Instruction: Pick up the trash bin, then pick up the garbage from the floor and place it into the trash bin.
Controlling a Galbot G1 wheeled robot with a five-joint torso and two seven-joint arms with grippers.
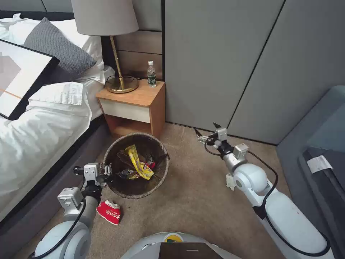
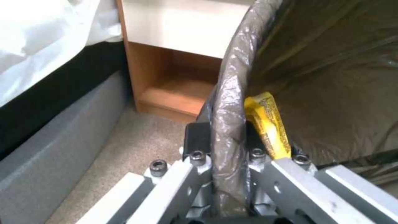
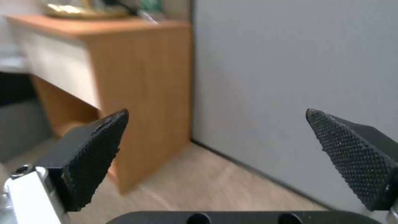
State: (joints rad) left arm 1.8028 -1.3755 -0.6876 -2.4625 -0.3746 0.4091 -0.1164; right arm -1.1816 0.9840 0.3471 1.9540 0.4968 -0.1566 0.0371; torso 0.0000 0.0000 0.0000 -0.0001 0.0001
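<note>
The trash bin (image 1: 136, 165) stood on the carpeted floor (image 1: 194, 201) just in front of the nightstand (image 1: 134, 106) and beside the bed (image 1: 36, 144), its dark bag folded over the rim. Inside lay a yellow snack wrapper (image 1: 138, 162) with other litter, one piece perhaps red, though that part of the bag was too dim to be sure. The left gripper (image 1: 107, 172) was at the bin's rim on the side nearest the bed; in the left wrist view its fingers (image 2: 197, 140) sat one outside and one inside the bagged rim (image 2: 228, 124), clamped on it, with the yellow wrapper (image 2: 267, 124) lying inside the bin beyond the inner one. A crushed red-and-white paper cup (image 1: 109, 212) lay on the floor just beside the bin, close to the left arm.

The right gripper (image 1: 205, 133) hung above the floor near the grey wall panels (image 1: 230, 64), well apart from the bin, its fingers (image 3: 95, 149) spread wide and holding nothing. On the nightstand's top stood a lamp (image 1: 116, 54) and a small green-labelled bottle (image 1: 151, 74).
</note>
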